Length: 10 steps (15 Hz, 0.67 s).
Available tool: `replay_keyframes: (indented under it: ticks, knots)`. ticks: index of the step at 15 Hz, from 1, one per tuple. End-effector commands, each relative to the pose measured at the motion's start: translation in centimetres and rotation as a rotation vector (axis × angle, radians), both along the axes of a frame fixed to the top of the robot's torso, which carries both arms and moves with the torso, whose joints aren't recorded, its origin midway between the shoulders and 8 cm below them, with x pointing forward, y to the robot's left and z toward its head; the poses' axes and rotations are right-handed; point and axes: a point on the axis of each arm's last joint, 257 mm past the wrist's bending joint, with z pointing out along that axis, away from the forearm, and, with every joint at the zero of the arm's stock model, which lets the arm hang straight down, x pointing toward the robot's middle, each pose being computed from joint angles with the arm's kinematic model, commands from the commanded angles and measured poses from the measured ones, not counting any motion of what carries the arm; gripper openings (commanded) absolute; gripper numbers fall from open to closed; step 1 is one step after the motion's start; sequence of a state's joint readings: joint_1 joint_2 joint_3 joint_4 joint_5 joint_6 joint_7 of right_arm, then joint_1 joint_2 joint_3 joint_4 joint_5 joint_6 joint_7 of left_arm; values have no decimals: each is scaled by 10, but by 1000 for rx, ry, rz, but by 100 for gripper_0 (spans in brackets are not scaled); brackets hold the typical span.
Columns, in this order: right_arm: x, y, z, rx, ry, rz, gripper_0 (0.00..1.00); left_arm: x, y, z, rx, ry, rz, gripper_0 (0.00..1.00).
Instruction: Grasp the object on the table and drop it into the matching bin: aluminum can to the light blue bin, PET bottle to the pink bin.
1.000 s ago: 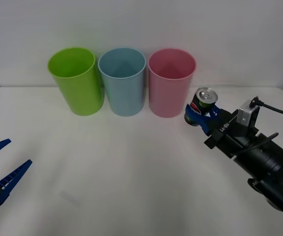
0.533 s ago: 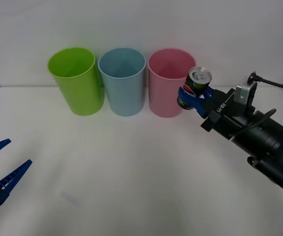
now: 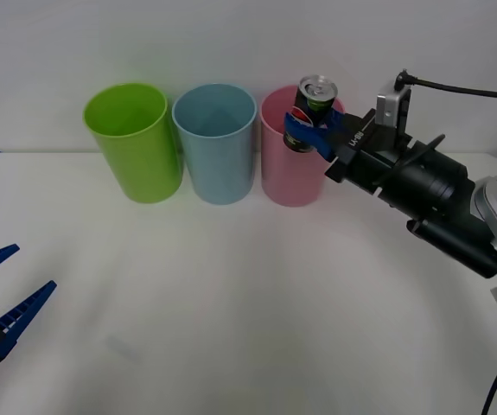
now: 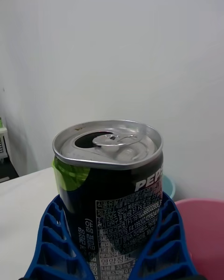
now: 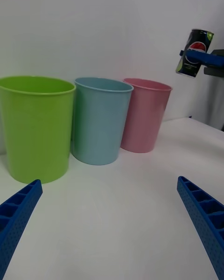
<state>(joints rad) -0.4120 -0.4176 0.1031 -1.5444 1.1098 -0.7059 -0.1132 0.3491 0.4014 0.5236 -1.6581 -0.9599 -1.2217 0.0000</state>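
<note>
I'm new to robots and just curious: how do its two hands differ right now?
The right gripper is raised above the pink bin's rim, while the left gripper is held lower, but well above the table. The right one is shut on the Pepsi can, held above the table; the left one is open and holds nothing. Both have blue ribbed fingers.

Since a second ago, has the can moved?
Yes. The can, held by the right gripper, rose and shifted left, from beside the pink bin to above its rim.
</note>
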Motion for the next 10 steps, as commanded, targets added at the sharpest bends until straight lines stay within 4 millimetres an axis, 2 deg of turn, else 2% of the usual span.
replay_keyframes:
  ticks: [1,5,10]
  knots:
    - [28,22,8,0,24,36,0,0,0,0,0,0,0,100]
    - [65,56,18,4,64,59,0,0,0,0,0,0,0,100]
    - [98,82,19,-8,108,34,0,0,0,0,0,0,0,100]
